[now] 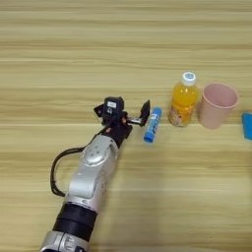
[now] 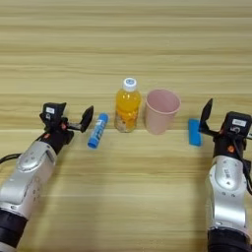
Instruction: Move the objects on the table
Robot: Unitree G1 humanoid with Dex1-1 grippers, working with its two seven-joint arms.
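Observation:
A slim blue tube (image 1: 152, 124) with a white band lies flat on the table (image 1: 123, 44), just left of the orange-juice bottle (image 1: 183, 100). The pink cup (image 1: 218, 104) stands upright right of the bottle. A blue piece (image 2: 194, 132) lies right of the cup. My left gripper (image 1: 134, 117) sits open just left of the tube, with one black finger (image 1: 145, 111) close to the tube's upper end and nothing held. At the right, my right gripper (image 2: 216, 123) stands open beside the blue piece, not touching it.
Both silver forearms reach in from the bottom edge, the left (image 1: 93, 172) and the right (image 2: 226, 192). A black cable (image 1: 56, 170) loops beside the left forearm. Bare wood lies behind the row of objects and between the two arms.

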